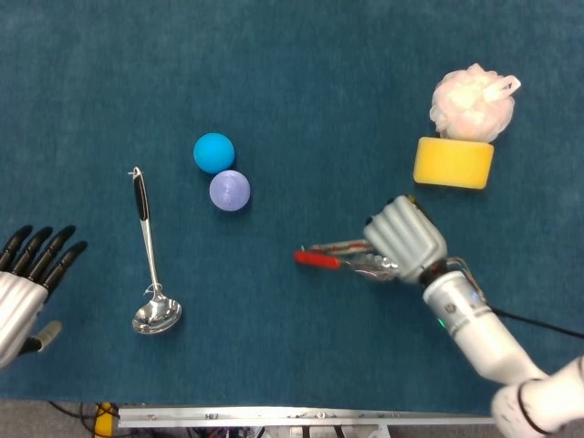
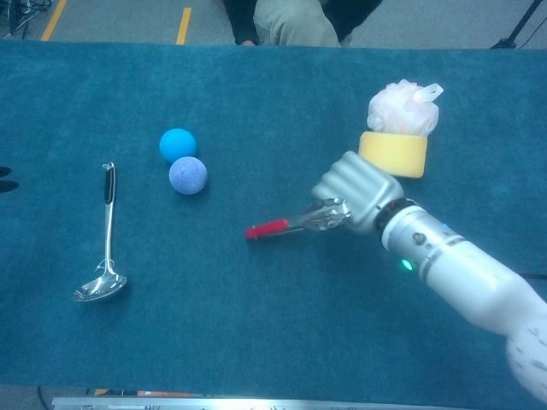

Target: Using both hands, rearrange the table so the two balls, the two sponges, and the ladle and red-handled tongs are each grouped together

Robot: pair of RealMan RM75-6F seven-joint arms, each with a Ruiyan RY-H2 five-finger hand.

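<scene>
My right hand grips the metal end of the red-handled tongs, which point left with their arms pressed together. The blue ball and the purple ball touch each other left of centre. The ladle lies at the left, black handle far, bowl near. The yellow sponge and the pink mesh sponge sit together at the far right. My left hand rests at the left edge, fingers spread and holding nothing.
Dark blue cloth covers the whole table. Its front edge with a metal rail runs along the bottom. A seated person's legs show beyond the far edge.
</scene>
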